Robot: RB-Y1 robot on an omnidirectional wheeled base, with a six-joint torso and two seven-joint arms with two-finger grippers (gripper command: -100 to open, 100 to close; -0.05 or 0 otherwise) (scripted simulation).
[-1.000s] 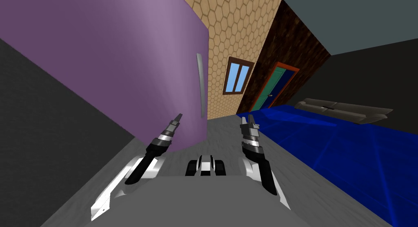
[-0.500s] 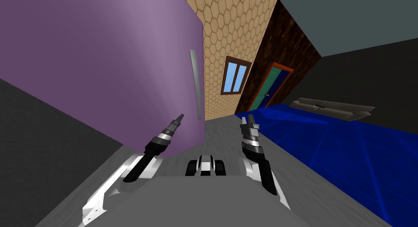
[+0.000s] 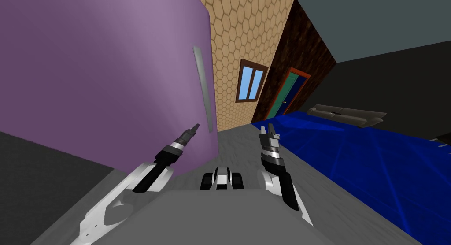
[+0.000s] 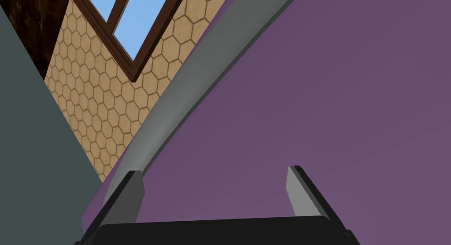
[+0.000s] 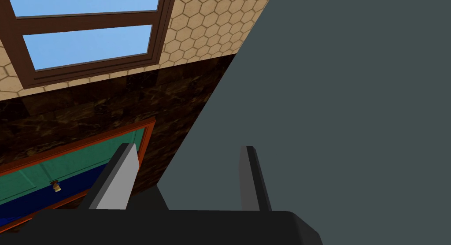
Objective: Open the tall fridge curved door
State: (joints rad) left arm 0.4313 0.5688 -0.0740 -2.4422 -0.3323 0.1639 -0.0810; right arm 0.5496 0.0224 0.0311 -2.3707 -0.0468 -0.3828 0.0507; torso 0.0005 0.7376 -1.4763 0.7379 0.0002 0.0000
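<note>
Nearest to us, the left gripper (image 3: 194,127) is raised before the fridge door (image 3: 110,79), with its jaws spread apart. In the left wrist view one thin blade stands in front of the lower end of the handle (image 4: 176,105); we cannot tell if it touches. The right gripper (image 3: 268,128) hangs over the grey floor (image 3: 238,143), to the right of the fridge's edge, and its jaws are spread as well.

The door is purple, smooth and without pattern. It bulges gently toward us and takes the left part of the head view. The handle is a long, narrow grey bar, slightly bowed, fixed close to the door's right edge. Beyond this edge an open strip of grey floor leads to a wall of tan hexagon tiles (image 3: 246,31) with a brown-framed window (image 3: 249,81). To the right lies a glossy blue floor (image 3: 374,167). Farther are a dark marbled wall (image 3: 304,44), a green door in an orange frame (image 3: 282,93) and a long grey sofa (image 3: 348,113).
</note>
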